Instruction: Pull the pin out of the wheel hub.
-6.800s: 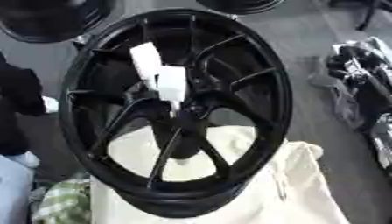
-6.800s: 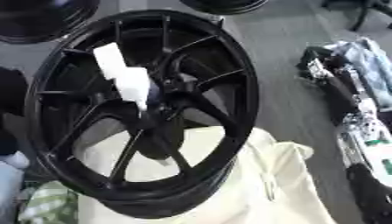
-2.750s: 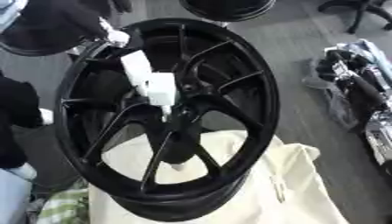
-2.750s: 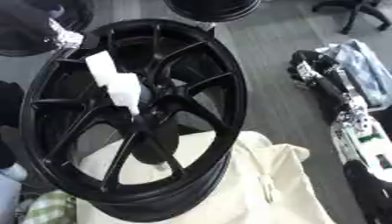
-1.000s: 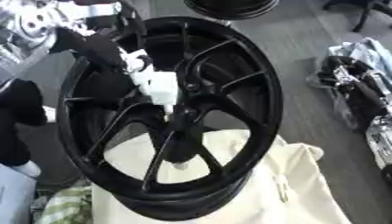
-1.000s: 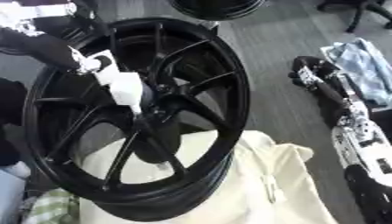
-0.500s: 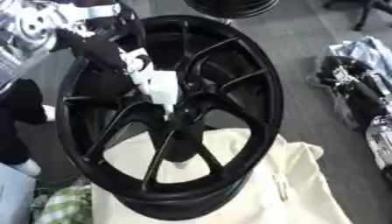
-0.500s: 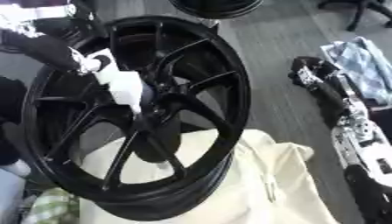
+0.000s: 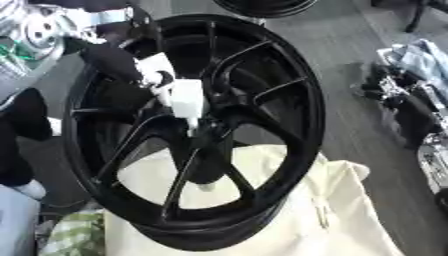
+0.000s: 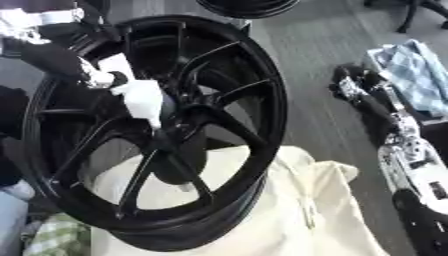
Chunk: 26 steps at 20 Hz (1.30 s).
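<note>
Pin (image 9: 185,97), white, seated in the wheel hub (image 9: 208,132) at the wheel's centre; your left hand (image 9: 118,62) reaches from the upper-left rim, fingers curled on its outer end, to draw it out.

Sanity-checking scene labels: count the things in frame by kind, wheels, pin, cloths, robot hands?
Black wheels: 2, the big wheel up front and part of another wheel at the far edge
White pin at the hub: 1
Cream cloth: 1
Blue checked cloth: 1
Robot hands: 2, the left hand at the pin and the right hand by the blue checked cloth
Total: 7
</note>
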Each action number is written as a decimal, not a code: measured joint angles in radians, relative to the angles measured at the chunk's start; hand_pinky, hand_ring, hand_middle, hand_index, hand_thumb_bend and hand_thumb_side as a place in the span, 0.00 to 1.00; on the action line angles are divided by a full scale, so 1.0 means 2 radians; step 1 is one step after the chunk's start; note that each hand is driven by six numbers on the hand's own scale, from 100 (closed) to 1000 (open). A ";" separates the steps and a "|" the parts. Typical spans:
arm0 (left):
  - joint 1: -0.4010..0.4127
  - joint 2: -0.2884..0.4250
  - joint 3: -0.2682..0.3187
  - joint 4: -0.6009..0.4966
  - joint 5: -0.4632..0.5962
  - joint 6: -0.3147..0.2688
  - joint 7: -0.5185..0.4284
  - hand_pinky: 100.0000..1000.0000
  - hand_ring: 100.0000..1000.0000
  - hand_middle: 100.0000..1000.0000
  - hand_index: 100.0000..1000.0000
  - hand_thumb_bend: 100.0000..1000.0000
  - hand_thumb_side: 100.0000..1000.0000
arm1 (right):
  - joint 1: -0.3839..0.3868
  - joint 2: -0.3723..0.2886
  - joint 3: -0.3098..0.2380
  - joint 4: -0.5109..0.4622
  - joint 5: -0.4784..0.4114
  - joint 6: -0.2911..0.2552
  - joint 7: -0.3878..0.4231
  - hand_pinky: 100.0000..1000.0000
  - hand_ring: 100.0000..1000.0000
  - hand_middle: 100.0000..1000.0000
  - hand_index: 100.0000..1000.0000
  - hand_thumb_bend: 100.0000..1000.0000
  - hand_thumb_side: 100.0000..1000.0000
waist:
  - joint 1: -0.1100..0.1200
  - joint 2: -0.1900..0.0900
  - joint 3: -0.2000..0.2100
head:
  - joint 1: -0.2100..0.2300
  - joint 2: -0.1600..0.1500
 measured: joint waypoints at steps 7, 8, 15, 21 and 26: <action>0.000 0.000 0.001 0.006 0.000 0.002 0.002 0.88 0.81 0.77 0.81 0.34 0.44 | 0.000 0.002 0.000 0.000 0.003 0.000 0.000 0.79 0.69 0.59 0.71 0.16 0.34 | 0.000 0.002 0.000 | 0.000 0.000; 0.000 -0.001 0.001 0.007 0.000 0.002 0.002 0.88 0.81 0.77 0.81 0.35 0.45 | 0.000 0.002 0.000 0.000 0.003 0.000 0.000 0.79 0.69 0.59 0.71 0.16 0.34 | 0.000 0.002 0.000 | 0.000 0.000; 0.002 -0.005 0.001 0.021 0.000 0.003 0.003 0.88 0.81 0.77 0.81 0.36 0.44 | 0.000 0.002 0.000 0.000 0.004 0.001 0.001 0.79 0.69 0.59 0.71 0.16 0.34 | 0.000 0.002 -0.002 | -0.006 0.000; 0.006 -0.007 0.001 0.034 -0.002 -0.001 -0.001 0.88 0.81 0.77 0.81 0.36 0.45 | 0.000 0.002 0.000 0.000 0.004 0.001 0.001 0.79 0.69 0.59 0.71 0.16 0.35 | 0.001 0.002 -0.004 | -0.008 0.000; 0.008 -0.010 0.002 0.039 -0.003 -0.007 -0.007 0.87 0.80 0.76 0.78 0.31 0.45 | 0.001 0.004 0.000 0.000 0.004 0.001 0.002 0.79 0.69 0.59 0.71 0.16 0.35 | 0.002 0.003 -0.005 | -0.008 0.000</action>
